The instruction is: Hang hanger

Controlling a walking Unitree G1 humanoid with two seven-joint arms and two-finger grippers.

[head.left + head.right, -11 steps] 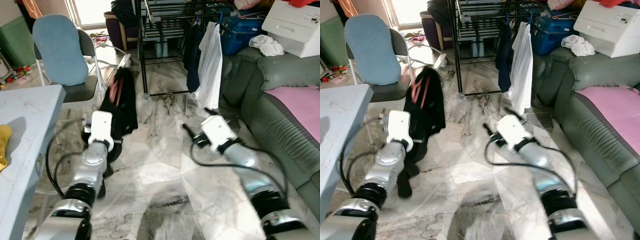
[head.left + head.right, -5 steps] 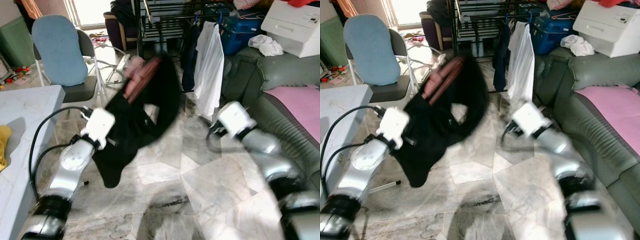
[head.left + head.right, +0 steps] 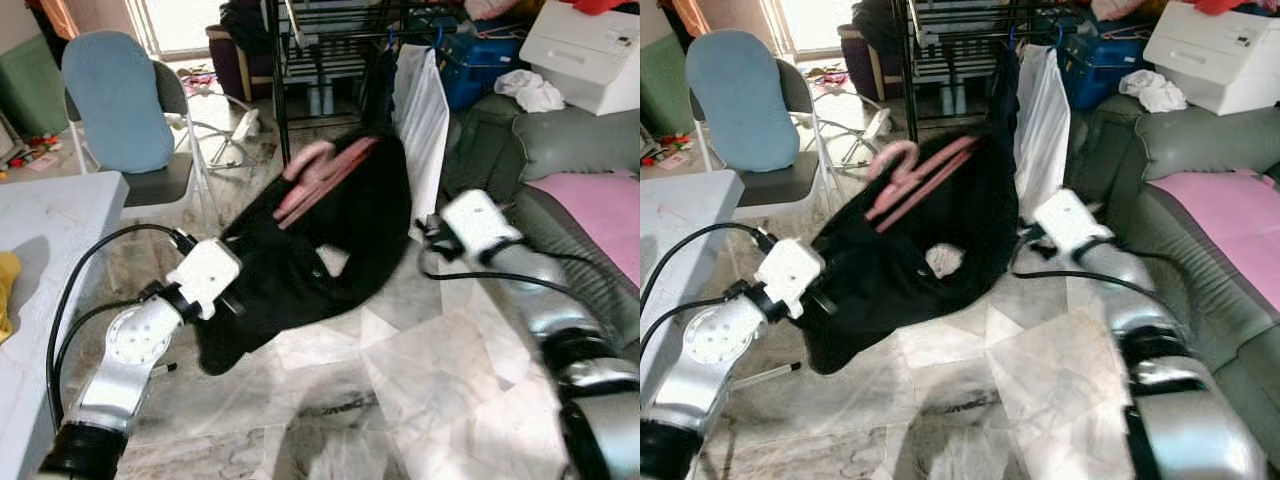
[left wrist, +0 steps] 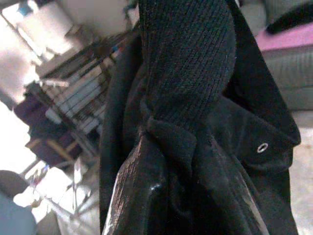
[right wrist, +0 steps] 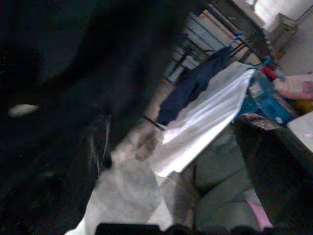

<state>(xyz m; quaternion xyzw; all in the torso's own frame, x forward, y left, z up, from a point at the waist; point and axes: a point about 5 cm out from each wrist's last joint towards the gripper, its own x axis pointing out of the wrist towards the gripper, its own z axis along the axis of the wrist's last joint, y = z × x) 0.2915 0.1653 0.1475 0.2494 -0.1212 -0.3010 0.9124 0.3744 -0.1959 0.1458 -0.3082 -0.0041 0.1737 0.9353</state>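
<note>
A pink hanger (image 3: 322, 176) carries a black garment (image 3: 345, 250), held tilted in the air in front of the black drying rack (image 3: 330, 40). My left gripper (image 3: 240, 300) is shut on the garment's lower left part; black knit fabric is bunched between its fingers (image 4: 132, 196) in the left wrist view. My right gripper (image 3: 428, 238) is open at the garment's right edge, below a white shirt (image 3: 425, 110) hanging on the rack. One right finger (image 5: 269, 166) shows beside the dark cloth (image 5: 58, 98).
A blue-backed chair (image 3: 115, 100) stands at the left behind a grey table (image 3: 50, 230). A green sofa (image 3: 590, 160) with a pink cover runs along the right, and a white box (image 3: 590, 45) sits above it. Marble floor lies below the arms.
My left arm has swung the garment and hanger up and to the right, toward the rack. My right arm has moved to the right, with the garment swinging toward it.
</note>
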